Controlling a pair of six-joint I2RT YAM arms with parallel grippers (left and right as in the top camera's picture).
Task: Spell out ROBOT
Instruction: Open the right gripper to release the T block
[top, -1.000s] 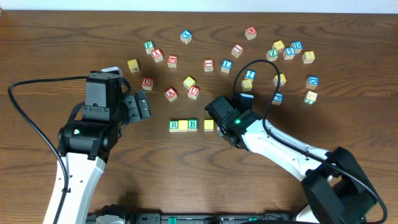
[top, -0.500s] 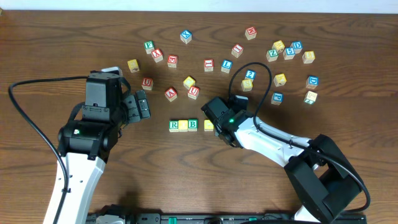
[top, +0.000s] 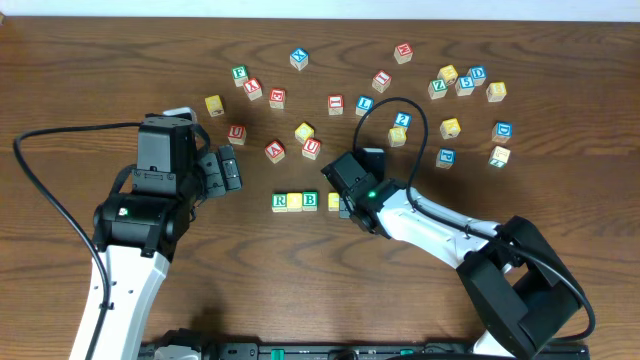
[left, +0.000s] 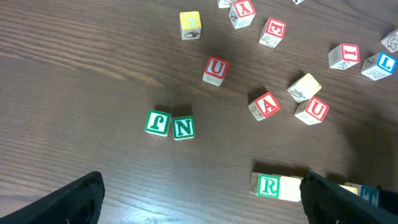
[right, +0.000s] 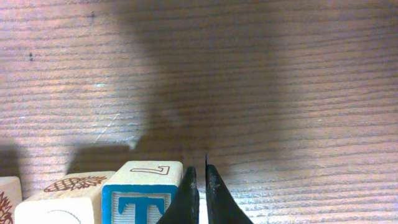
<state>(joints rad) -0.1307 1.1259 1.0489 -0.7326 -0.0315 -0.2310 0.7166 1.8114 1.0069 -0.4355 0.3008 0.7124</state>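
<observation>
Just left of the right gripper (right: 202, 186), against its left finger: the blue T cube (right: 138, 202), printed face toward the wrist camera, letter upright. Fingers pressed together with only a hairline slit, clamping nothing. Touching the T on its far side from the fingers: second yellow cube (right: 59, 202). From overhead, row running straight out to the left of that gripper, level across the table (top: 120, 60): B cube (top: 310, 201), first yellow cube (top: 295, 201), R cube (top: 280, 201) at the far end. Left gripper (left: 201, 180) spread wide, holding nothing. Just beside its right finger: the R, upright. Ahead, between its fingers: green J cube (left: 158, 122) and N cube (left: 183, 127), touching.
</observation>
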